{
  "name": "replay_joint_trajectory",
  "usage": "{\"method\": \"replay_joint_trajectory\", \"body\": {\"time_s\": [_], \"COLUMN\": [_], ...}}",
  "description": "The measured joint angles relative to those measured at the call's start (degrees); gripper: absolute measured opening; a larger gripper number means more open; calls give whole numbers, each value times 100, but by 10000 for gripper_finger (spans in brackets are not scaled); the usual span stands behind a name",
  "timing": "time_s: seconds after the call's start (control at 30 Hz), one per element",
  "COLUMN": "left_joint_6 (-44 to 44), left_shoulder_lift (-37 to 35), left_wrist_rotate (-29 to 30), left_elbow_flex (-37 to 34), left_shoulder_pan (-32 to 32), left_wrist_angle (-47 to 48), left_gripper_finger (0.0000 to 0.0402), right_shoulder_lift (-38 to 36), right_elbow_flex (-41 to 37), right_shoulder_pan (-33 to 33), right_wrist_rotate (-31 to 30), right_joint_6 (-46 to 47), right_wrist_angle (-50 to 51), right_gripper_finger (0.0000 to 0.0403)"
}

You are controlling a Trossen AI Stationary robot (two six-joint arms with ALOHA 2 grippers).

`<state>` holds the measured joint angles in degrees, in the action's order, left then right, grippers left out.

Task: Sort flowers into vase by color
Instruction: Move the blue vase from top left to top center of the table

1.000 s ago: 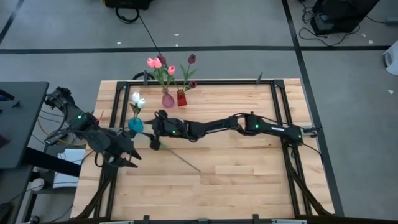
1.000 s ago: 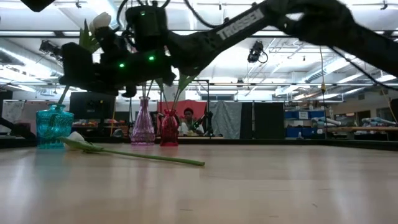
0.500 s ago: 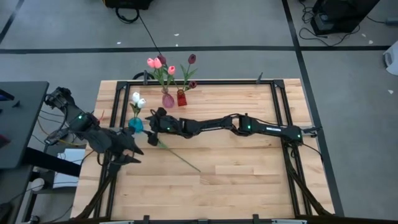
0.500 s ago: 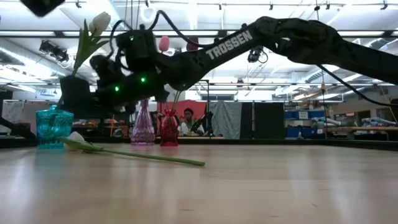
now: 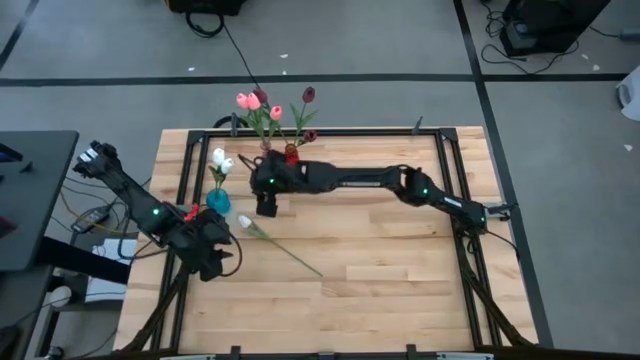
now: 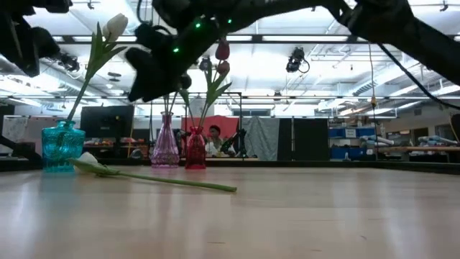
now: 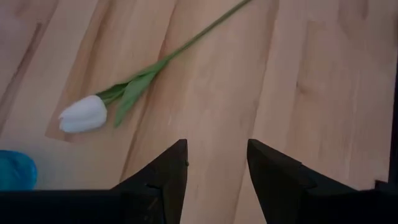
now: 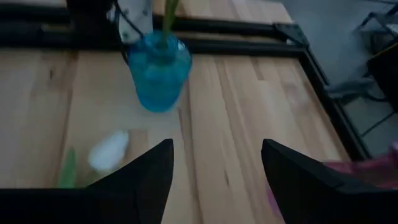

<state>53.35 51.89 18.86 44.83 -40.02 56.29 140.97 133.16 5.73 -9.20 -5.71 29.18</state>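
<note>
Lying flat on the pale wooden surface [image 5: 380,270] was a single white artificial tulip with a thin green stem and leaves [image 5: 262,236], its head pointing toward the round turquoise glass vase [image 5: 218,200] and its stem running away toward the middle of the surface. Nothing held it. The turquoise vase stood near the left edge and carried upright white tulips [image 5: 221,159]. Toward the far edge, a pink glass vase [image 6: 165,150] held pink tulips [image 5: 247,101], and just beside it a red glass vase [image 6: 195,152] held dark maroon tulips [image 5: 308,94].

The left gripper [image 5: 214,262] hovered near the left edge, close to the white head of the lying tulip but apart from it; the left wrist view showed its two dark fingers [image 7: 166,175] parted with bare wood between them, gripping nothing. The right gripper [image 5: 265,206] was reached across the surface, raised above it near the red and turquoise vases; the right wrist view showed its fingers [image 8: 149,176] spread wide and empty, with the turquoise vase and the lying tulip's head below.

A person [image 6: 214,140] was visible in the room beyond the surface, behind the vases.
</note>
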Motion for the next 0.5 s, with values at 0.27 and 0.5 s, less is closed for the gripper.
{"method": "replay_joint_trajectory", "body": {"time_s": [0.27,0.5], "left_joint_6": [1182,2956], "left_shoulder_lift": [420,899], "left_wrist_rotate": [557,1492], "left_elbow_flex": [-796,-1150], "left_shoulder_pan": [-34,-44], "left_wrist_angle": [-920,-710], "left_gripper_finger": [172,172], "right_shoulder_lift": [-1279,-2349], "right_elbow_flex": [18,8], "right_shoulder_pan": [-105,-122], "right_wrist_rotate": [96,73], "right_joint_6": [-769,-750], "right_wrist_angle": [557,762], "right_gripper_finger": [240,240]}}
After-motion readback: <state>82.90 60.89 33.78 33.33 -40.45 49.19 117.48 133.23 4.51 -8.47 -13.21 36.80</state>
